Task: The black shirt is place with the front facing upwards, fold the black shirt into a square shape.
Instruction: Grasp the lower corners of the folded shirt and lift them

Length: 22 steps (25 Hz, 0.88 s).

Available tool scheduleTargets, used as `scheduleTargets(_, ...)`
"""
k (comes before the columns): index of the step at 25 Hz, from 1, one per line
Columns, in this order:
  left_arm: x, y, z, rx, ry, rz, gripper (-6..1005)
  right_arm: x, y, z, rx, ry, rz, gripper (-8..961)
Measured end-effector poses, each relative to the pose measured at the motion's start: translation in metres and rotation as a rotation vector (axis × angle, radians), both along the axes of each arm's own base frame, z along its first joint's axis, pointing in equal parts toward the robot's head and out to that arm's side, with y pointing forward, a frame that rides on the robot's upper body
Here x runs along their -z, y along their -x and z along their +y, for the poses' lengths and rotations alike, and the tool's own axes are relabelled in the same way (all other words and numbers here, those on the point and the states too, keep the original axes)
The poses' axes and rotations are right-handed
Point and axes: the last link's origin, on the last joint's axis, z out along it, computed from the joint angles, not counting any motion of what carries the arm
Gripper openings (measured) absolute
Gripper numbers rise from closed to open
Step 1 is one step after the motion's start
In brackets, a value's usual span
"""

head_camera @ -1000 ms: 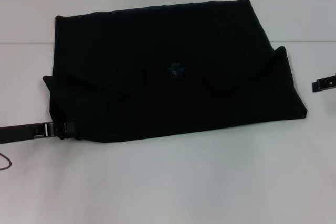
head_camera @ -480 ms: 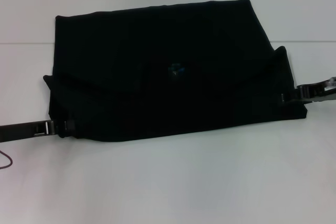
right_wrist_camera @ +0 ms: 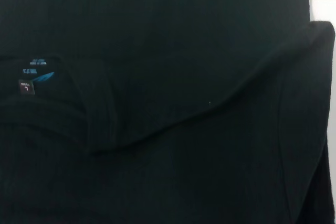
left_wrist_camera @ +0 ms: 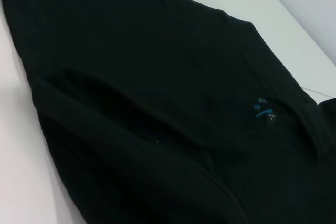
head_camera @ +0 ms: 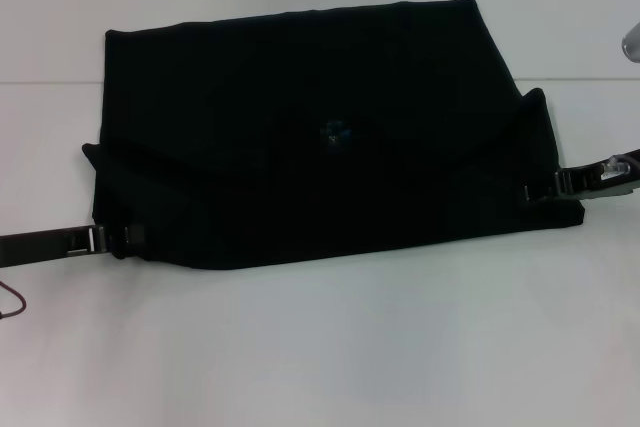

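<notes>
The near strip of the white table [head_camera: 330, 347] lies bare in the head view, and just beyond it runs the front edge of the black shirt [head_camera: 320, 147], which is spread flat across the middle of the table as a wide, partly folded shape. The left gripper [head_camera: 118, 238] reaches in low from the left edge of the view and meets the shirt at its near left corner, its tip against the cloth; whether its fingers are apart, together or clamped on the fabric cannot be told. The right gripper [head_camera: 535, 190] comes in from the right side at the shirt's near right corner, its tip over the dark cloth — here too the state of the fingers cannot be told. Farther in, two slanted folds run down from the side edges toward the middle, where a small blue label [head_camera: 334, 132] shows by the collar. The left wrist view shows the same label [left_wrist_camera: 262, 113] on the dark cloth, with a raised fold crossing in front of it, and the right wrist view shows it [right_wrist_camera: 37, 72] inside the collar's curved rim. The far edge of the shirt lies straight — tilted slightly — with more white table behind it.
</notes>
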Motion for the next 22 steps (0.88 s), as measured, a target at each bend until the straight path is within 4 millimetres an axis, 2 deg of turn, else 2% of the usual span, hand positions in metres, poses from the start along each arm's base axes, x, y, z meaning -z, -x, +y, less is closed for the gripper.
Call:
scheduleTargets(3, -0.0003, -0.0007, 0.0008, 0.002, 0.0, 0.001, 31, 0.0, -0.0002, 0.0004, -0.001, -0.002, -0.004, 728)
scheduleTargets(5, -0.0004, -0.0009, 0.0011, 0.003, 0.0, 0.0, 31, 0.0006, -0.0002, 0.0003, -0.002, -0.001, -0.007, 653)
scheduleTargets(22, 0.0004, -0.0034, 0.0022, 0.01, 0.004, -0.003, 31, 0.0046, -0.0046, -0.0016, -0.003, 0.008, -0.027, 660)
